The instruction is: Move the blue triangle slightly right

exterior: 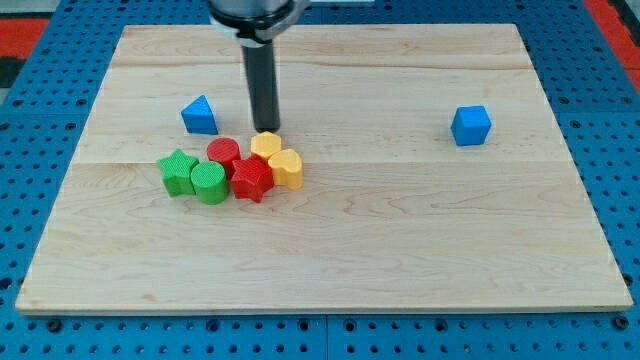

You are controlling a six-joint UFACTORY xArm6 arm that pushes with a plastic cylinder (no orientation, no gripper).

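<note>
The wooden counter [400, 250] fills most of the view, a pale board on a blue perforated base, and no brand, label or writing can be read anywhere on it. The dark rod comes down from the view's top, and my tip [265, 129] sits on the counter just above a tight cluster: a yellow block [266, 145] nearest it, a yellow heart [287, 168], a red cylinder [223, 154], a red star [252, 180], a green cylinder [209, 184] and a green star [178, 171]. A blue cube [471, 125] stands well apart at the view's right. The blue triangle [200, 116], left of centre in the upper half, lies to the view's left of my tip, at about the same level, apart from it. To push it rightwards, I judge the tip must first get round to its left side. There are no fingers here, only the rod, so nothing spreads or pinches.
</note>
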